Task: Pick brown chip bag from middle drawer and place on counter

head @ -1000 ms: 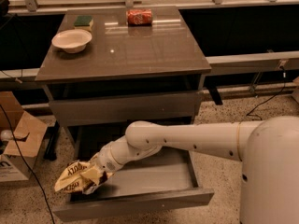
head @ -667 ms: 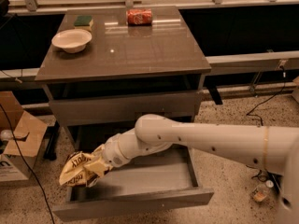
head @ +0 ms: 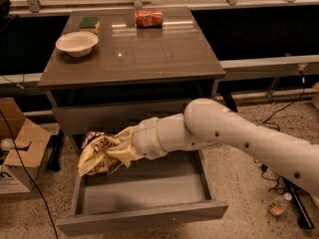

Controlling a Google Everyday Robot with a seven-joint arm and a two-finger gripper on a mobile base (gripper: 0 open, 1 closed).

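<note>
The glossy grey-brown rectangular counter (head: 149, 59) is seen atop the grey drawer cabinet, with light reflected on its surface. The white, rounded robot arm (head: 224, 128) is extended from the right edge across the cabinet front towards the left. The wide grey flat-fronted middle drawer (head: 144, 190) is found open below the arm, its shallow tray exposed. A brown cardboard box (head: 22, 151) is noted on the speckled floor, left of the cabinet. The crinkly brown and pale yellow chip bag (head: 97, 153) is held over the drawer's left rear corner, crumpled. A pale shallow bowl (head: 77, 43) is set at the counter's left rear. A red can (head: 149, 18) is laid on its side at the rear edge. A green sponge (head: 89, 23) is placed just behind the bowl. The gripper (head: 119, 151) is located at the bag's right side, its fingers closed on the bag.
</note>
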